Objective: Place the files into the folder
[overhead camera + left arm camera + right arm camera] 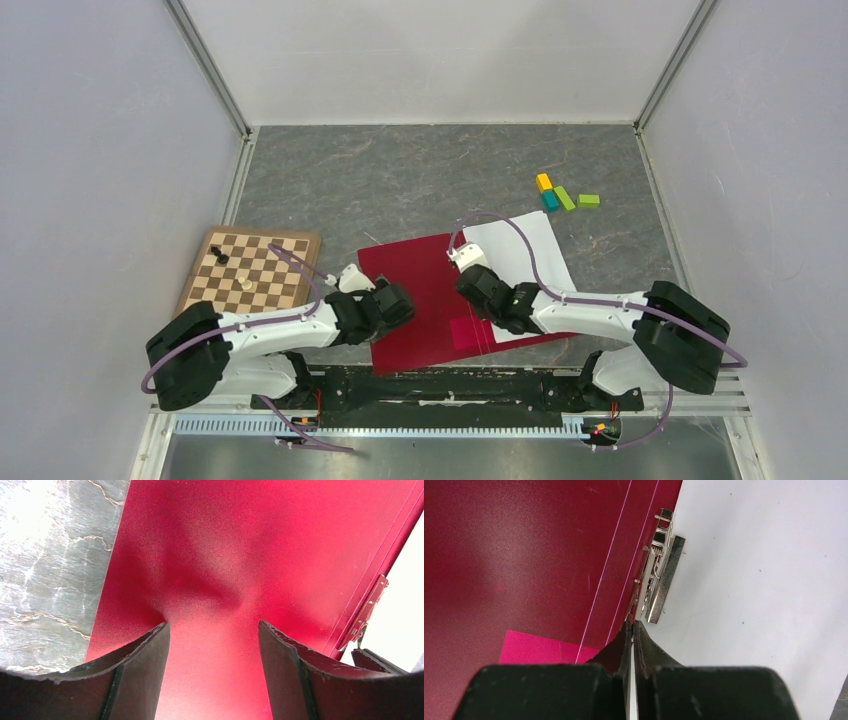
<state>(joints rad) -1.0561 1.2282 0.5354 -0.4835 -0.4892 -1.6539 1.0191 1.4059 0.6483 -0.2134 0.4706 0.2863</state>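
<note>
**A:** Where is everything?

**B:** The folder (415, 270) lies open by the middle of the near edge of the surface (400, 170). The files (525, 250) cover most of its right leaf. Your left fingers (140, 680) are spread wide over the bare left leaf and hold nothing. Your right fingers (649, 652) are closed tight, with their tips just beside the metal clip (659, 570) along the spine.

**A:** What could go wrong from here?

**B:** The sheets look loose, not under the clip. If you fold the left leaf over now, I'd expect them to slide or end up skewed. Your closed right tips are also very near the clip, so a sideways nudge could snag it or drag the top sheet and crease it. (A thin pale line shows between those tips, but I can't tell whether it's a sheet edge pinched there.)

**A:** Which view should I trust?

**B:** The overhead view gives you the whole layout, with both arms over the folder and the chessboard (255, 270) well apart by the left edge. It hides the detail at the spine, though. Your right wrist view shows the clip most clearly, and the pink square (539, 647) just beside the spine. Your left wrist view shows a shallow dent in the red leaf ahead of the open fingers, so you may be pressing on it.
</note>
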